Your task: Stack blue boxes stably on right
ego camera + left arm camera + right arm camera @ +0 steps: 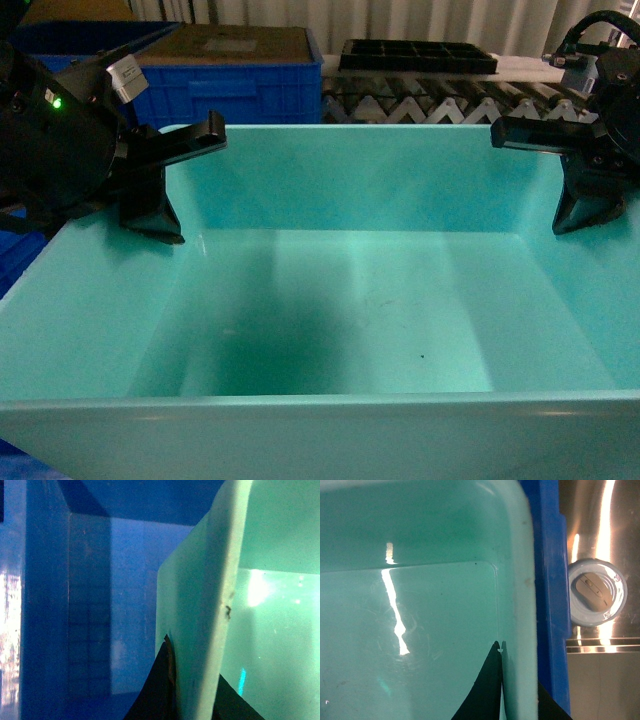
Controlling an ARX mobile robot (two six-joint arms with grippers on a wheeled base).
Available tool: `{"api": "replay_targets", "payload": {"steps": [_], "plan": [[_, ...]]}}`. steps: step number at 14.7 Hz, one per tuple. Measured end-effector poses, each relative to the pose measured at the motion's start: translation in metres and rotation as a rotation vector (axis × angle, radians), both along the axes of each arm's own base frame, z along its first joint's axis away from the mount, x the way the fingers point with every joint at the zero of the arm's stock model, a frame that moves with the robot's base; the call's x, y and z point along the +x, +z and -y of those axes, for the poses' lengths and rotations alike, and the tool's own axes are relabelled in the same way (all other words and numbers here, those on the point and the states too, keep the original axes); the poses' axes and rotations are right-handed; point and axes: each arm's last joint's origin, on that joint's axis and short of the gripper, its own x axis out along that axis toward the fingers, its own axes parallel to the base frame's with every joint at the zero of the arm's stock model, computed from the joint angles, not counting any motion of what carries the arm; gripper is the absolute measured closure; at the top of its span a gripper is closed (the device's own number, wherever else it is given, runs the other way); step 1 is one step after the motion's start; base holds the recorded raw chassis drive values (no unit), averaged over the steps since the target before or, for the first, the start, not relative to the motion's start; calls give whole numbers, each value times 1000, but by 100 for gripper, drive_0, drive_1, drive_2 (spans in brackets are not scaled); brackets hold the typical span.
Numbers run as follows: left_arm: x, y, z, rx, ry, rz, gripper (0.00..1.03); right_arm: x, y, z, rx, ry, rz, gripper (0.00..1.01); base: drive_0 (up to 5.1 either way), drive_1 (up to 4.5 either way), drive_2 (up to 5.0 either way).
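Note:
One light turquoise blue box (330, 300), empty, fills most of the head view. My left gripper (185, 180) is shut on its left wall, one finger inside and one outside. My right gripper (535, 178) is shut on its right wall the same way. In the left wrist view the box's wall (200, 605) runs up between the black fingers of the left gripper (195, 692). The right wrist view shows the box's rim (522, 605) pinched in the right gripper (517, 697). Dark blue crate walls lie just outside the box on both sides.
A dark blue ribbed crate (90, 605) lies below and left of the box, and its rim (550, 580) shows at the right. Another dark blue crate (240, 85) stands behind, beside a black compartment tray (415, 55) on a roller conveyor (420, 100). A round white cap (596, 592) lies on steel.

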Motion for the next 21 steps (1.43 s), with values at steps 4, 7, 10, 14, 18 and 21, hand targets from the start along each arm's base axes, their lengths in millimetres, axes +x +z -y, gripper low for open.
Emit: {"api": "replay_targets", "payload": {"steps": [4, 7, 10, 14, 18, 21], "plan": [[1, 0, 0, -1, -1, 7, 96, 1, 0, 0, 1, 0, 6, 99, -6, 210, -223], [1, -1, 0, -1, -1, 1, 96, 0, 0, 0, 0, 0, 0, 99, 0, 0, 0], [5, -17, -8, -14, 14, -84, 96, 9, -12, -4, 36, 18, -31, 99, 0, 0, 0], [11, -22, -16, 35, 23, -51, 96, 22, -46, -10, 62, 36, -2, 99, 0, 0, 0], [31, -92, -12, 82, -70, -31, 96, 33, -117, -17, -5, 46, -40, 99, 0, 0, 0], [42, -122, -8, 83, -107, -79, 96, 45, -140, -18, -48, 47, -92, 99, 0, 0, 0]]}}
